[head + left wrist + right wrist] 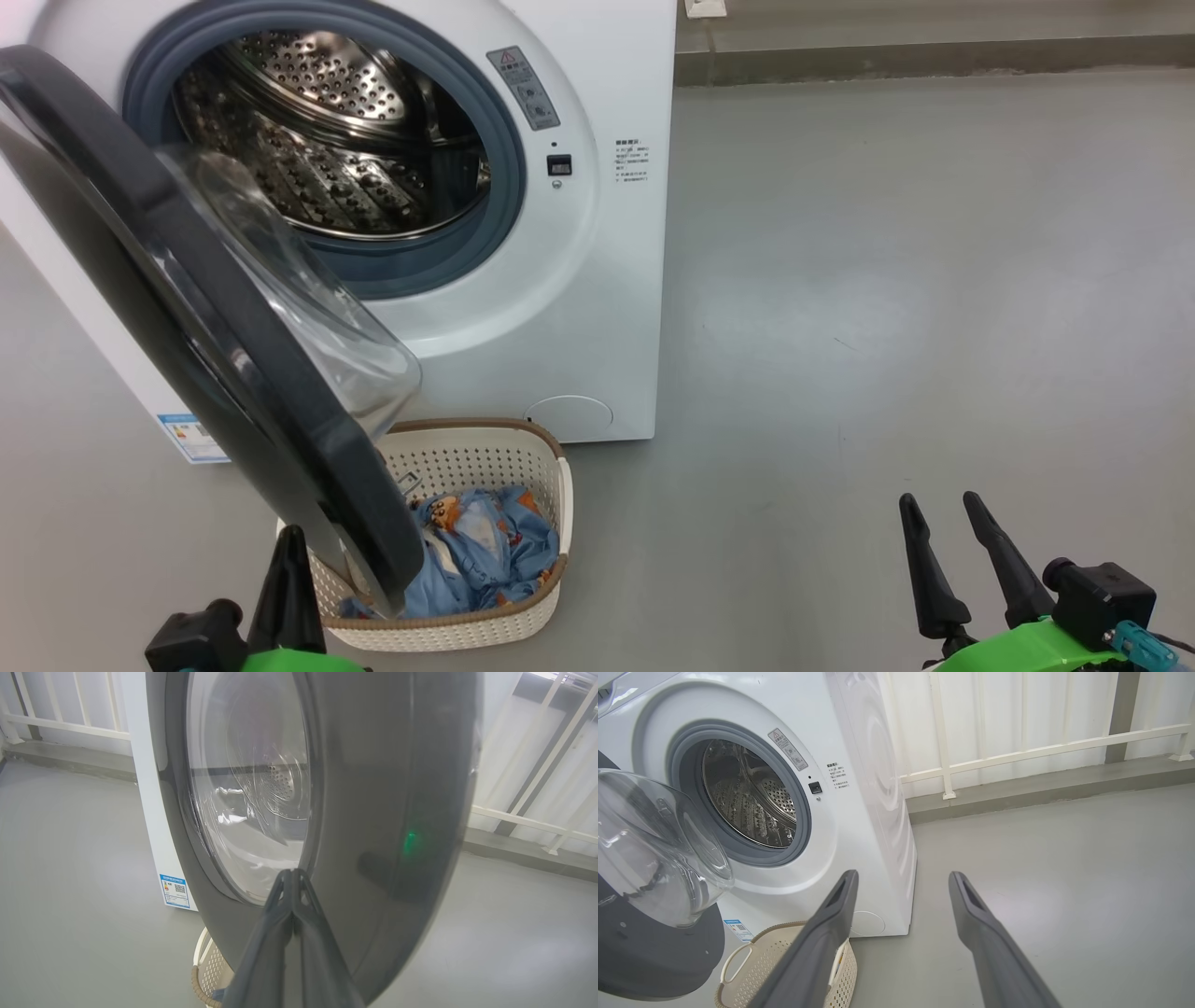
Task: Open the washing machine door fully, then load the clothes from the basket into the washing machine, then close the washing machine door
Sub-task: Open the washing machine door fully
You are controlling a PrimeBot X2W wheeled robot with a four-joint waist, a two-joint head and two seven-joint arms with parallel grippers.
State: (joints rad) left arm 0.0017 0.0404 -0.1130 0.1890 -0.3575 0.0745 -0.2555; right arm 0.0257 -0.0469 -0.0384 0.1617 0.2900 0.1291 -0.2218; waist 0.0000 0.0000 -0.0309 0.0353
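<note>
Left claw (285,560), fingers pressed together on nothing, points its tips at the glossy outer face of the washing machine door (187,308), in front of the washing machine (597,280) on its hinge side. Whether tips and door touch cannot be told. Right claw (938,499) hangs empty with fingers apart, well out from the machine's front, beyond its latch-side corner. The door stands partway out from the machine's mouth, its lower edge overhanging the basket (551,485). The basket sits on the floor (887,280) just before the machine's foot, with the clothes (485,551) heaped inside, partly under the door.

Likely trouble: a push from this outer side would swing the door back toward the machine rather than wider, and closed tips may skid off the slick, curved panel. Left at this angle, the door would screen part of the basket, so a reach for the clothes risks knocking its rim or snagging the fabric on it.
</note>
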